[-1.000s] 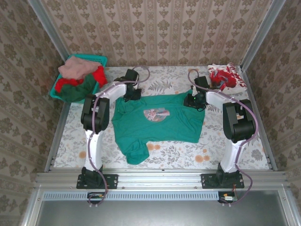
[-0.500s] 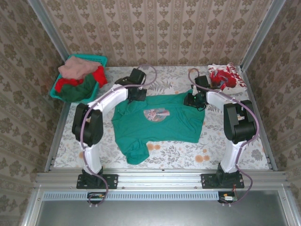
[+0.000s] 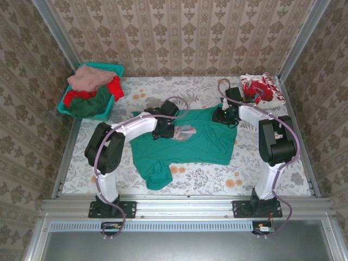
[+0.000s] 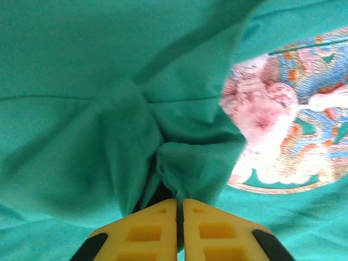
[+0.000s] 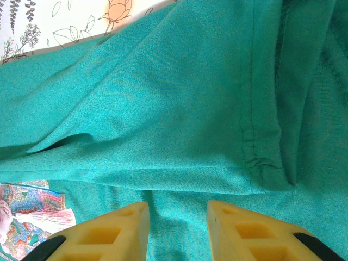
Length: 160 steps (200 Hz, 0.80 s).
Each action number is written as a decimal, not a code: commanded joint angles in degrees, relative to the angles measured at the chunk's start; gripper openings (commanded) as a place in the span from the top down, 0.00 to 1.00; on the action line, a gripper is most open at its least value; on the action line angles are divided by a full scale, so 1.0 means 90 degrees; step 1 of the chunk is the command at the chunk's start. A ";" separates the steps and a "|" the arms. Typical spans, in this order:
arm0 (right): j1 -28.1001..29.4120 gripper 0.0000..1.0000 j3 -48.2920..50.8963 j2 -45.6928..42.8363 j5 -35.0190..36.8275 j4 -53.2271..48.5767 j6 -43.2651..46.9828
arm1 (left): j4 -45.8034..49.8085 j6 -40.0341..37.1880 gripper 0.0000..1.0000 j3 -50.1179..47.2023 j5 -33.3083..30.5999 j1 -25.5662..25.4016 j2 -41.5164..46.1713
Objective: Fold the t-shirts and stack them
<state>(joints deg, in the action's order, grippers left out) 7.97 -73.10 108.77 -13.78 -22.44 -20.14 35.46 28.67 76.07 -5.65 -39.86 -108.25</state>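
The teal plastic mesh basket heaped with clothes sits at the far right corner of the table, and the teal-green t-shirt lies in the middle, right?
Not quite: the top external view shows the teal plastic mesh basket heaped with clothes at the far left corner of the table. The teal-green t-shirt does lie in the middle.

A fixed camera looks steeply down from above and behind the arm bases (image 3: 111, 207) onto the whole table (image 3: 217, 179). Both wrist cameras peer past their own yellow fingers (image 4: 141, 236), very close to the teal shirt (image 3: 204, 144). All three share its chest print (image 3: 188, 130).
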 commanded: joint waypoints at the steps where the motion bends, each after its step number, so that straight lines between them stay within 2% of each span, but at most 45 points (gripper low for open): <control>1: -0.0028 0.65 0.0067 -0.0326 -0.0054 -0.0093 -0.0030 | -0.0099 0.0475 0.80 -0.0317 0.0147 -0.0085 0.0311; 15: 0.0007 0.65 0.0089 -0.0414 -0.0050 -0.0092 -0.0065 | -0.0261 0.0562 0.67 -0.0512 0.0347 -0.0097 0.0605; 24: 0.0072 0.65 0.0068 -0.0486 0.0008 -0.0128 -0.0133 | -0.0374 0.0596 0.65 -0.0670 0.0544 -0.0102 0.0823; 42: 0.0360 0.65 -0.0007 -0.0699 0.0140 -0.0201 -0.0245 | -0.0481 0.0665 0.55 -0.0957 0.0804 -0.0077 0.1263; 59: 0.0719 0.65 -0.0123 -0.0849 0.0342 -0.0229 -0.0272 | -0.0671 0.0636 0.52 -0.1340 0.0941 0.0054 0.1800; 79: 0.1070 0.65 -0.0287 -0.0821 0.0424 -0.0170 -0.0358 | -0.0999 0.0552 0.41 -0.1790 0.1046 0.0642 0.2369; 93: 0.1343 0.65 -0.0443 -0.0638 0.0391 -0.0031 -0.0449 | -0.1267 0.0435 0.37 -0.1875 0.1162 0.1251 0.2357; 113: 0.1766 0.65 -0.1006 -0.0197 0.0416 -0.0168 -0.0417 | -0.1233 0.0109 0.39 -0.1269 0.1271 0.1902 0.1572; 139: 0.2123 0.65 -0.1359 0.0204 0.0448 -0.0200 -0.0450 | -0.0855 -0.0260 0.51 0.0001 0.1500 0.2109 0.0044; 160: 0.2181 0.66 -0.1298 0.0266 0.0426 -0.0119 -0.0490 | -0.0721 -0.0408 0.57 0.0393 0.1764 0.2137 -0.0564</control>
<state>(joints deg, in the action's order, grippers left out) 27.35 -83.99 109.58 -10.92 -22.52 -23.07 25.91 28.82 76.47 5.98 -20.56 -108.62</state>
